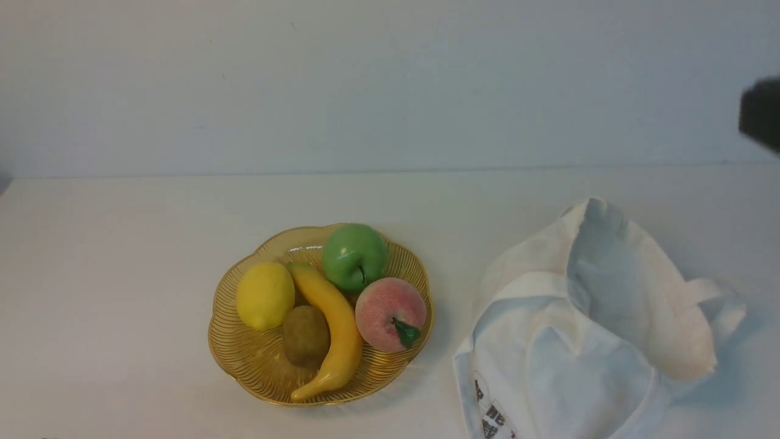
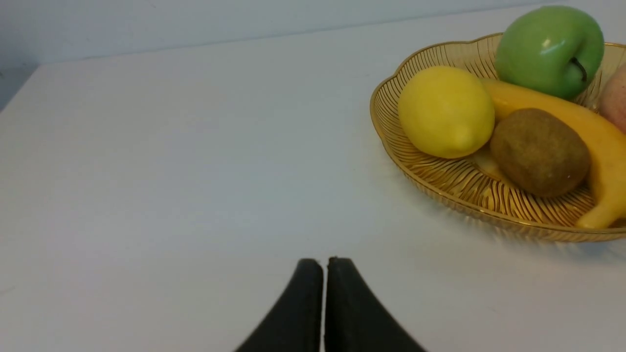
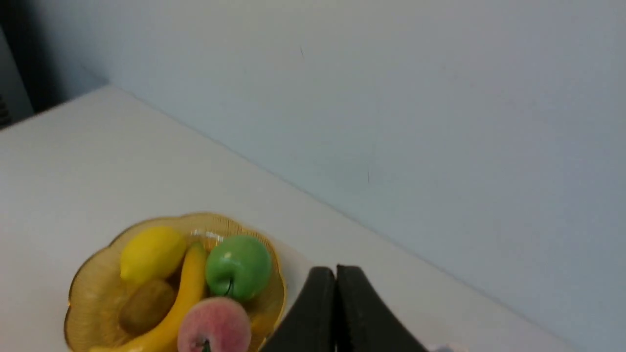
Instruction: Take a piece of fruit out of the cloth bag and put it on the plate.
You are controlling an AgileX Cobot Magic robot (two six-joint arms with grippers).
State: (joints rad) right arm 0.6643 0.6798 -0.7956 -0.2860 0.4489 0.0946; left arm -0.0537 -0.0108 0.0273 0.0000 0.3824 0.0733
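Note:
The green apple (image 1: 354,256) lies at the back of the amber plate (image 1: 247,366); it also shows in the left wrist view (image 2: 547,49) and the right wrist view (image 3: 238,266). The white cloth bag (image 1: 585,329) lies open on the table at the right, with dark characters at its near corner. My left gripper (image 2: 325,261) is shut and empty, low over bare table left of the plate (image 2: 440,181). My right gripper (image 3: 335,270) is shut and empty, raised to the right of the plate (image 3: 88,278); only a dark blur of the right arm (image 1: 760,113) shows at the front view's right edge.
On the plate with the apple lie a yellow lemon (image 1: 265,295), a banana (image 1: 332,329), a brown kiwi (image 1: 305,335) and a pink-red peach (image 1: 390,314). A pale wall (image 1: 390,85) runs behind the white table (image 1: 109,256).

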